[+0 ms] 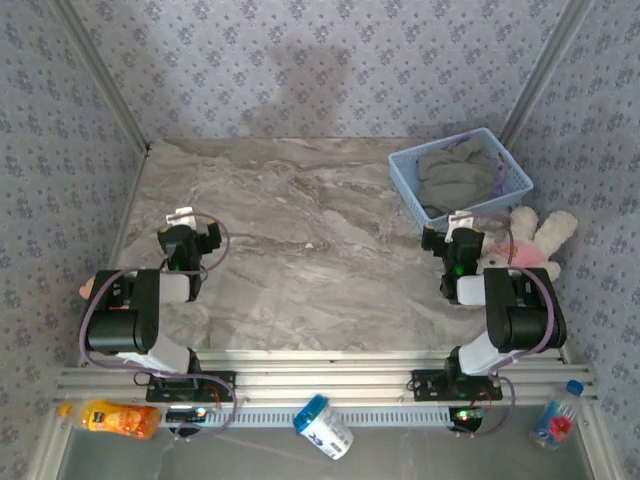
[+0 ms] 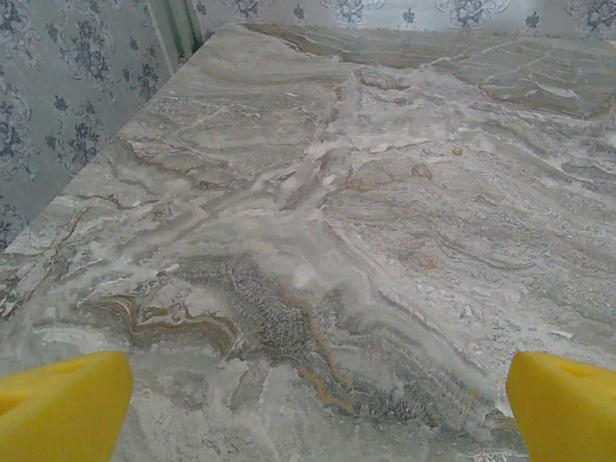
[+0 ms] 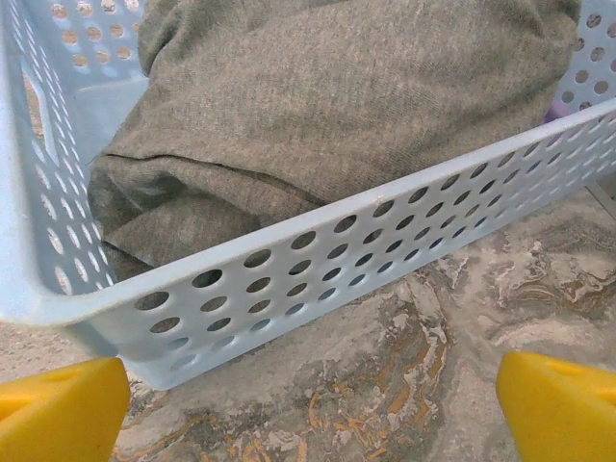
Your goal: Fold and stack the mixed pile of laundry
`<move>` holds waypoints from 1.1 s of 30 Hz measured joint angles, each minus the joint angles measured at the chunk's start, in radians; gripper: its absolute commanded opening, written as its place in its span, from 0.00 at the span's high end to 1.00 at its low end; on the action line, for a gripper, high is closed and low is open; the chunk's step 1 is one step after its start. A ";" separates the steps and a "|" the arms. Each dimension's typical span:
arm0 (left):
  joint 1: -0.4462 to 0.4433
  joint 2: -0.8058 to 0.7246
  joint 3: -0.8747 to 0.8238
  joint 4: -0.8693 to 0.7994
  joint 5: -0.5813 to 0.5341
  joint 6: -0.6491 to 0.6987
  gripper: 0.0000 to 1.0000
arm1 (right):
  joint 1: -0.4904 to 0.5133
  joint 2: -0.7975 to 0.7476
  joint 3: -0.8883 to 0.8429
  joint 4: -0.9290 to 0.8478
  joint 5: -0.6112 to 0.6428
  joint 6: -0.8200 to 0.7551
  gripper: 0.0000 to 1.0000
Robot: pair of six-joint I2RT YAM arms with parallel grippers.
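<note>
right gripper [image 3: 308,409] spread, empty | gray garment [image 3: 337,106] dead ahead, bunched inside basket [image 3: 289,260], behind its near wall | left gripper [image 2: 308,404] spread, over bare table [image 2: 337,192], well apart | right arm nearer, likely picks

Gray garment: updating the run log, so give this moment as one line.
gray garment: in basket | right gripper: open, empty, near basket | left gripper: open, empty, over table
</note>
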 measured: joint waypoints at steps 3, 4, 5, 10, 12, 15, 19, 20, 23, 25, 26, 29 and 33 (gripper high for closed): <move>0.000 0.000 0.000 0.000 0.000 0.000 0.00 | 0.000 0.000 0.000 0.000 0.000 0.000 0.00; 0.000 0.000 0.000 0.000 0.000 0.000 0.00 | 0.000 0.000 0.000 0.000 0.000 0.000 0.00; 0.000 0.000 0.000 0.000 0.000 0.000 0.00 | 0.000 0.000 0.000 0.000 0.000 0.000 0.00; 0.000 0.000 0.000 0.000 0.000 0.000 0.00 | 0.000 0.000 0.000 0.000 0.000 0.000 0.00; 0.000 0.000 0.000 0.000 0.000 0.000 0.00 | 0.000 0.000 0.000 0.000 0.000 0.000 0.00; 0.000 0.000 0.000 0.000 0.000 0.000 0.00 | 0.000 0.000 0.000 0.000 0.000 0.000 0.00; 0.000 0.000 0.000 0.000 0.002 0.000 0.00 | 0.000 0.000 0.000 0.000 -0.001 0.000 0.00; 0.002 0.000 0.000 0.000 0.005 -0.001 0.00 | 0.000 0.000 0.000 0.000 -0.002 0.000 0.00; 0.006 0.000 0.000 0.000 0.010 -0.001 0.00 | -0.002 0.000 0.000 -0.001 -0.006 0.000 0.00; 0.007 0.000 0.000 0.000 0.013 -0.001 0.00 | -0.002 0.000 0.000 0.000 -0.007 0.000 0.00; 0.007 0.000 0.000 0.000 0.015 -0.001 0.00 | -0.003 0.000 0.000 -0.001 -0.007 0.000 0.00; 0.007 0.000 0.000 0.000 0.015 -0.001 0.00 | -0.005 0.000 0.000 0.000 -0.007 0.000 0.00; 0.006 -0.004 0.000 -0.015 -0.001 -0.002 0.00 | -0.005 -0.011 0.000 -0.010 -0.005 0.007 0.00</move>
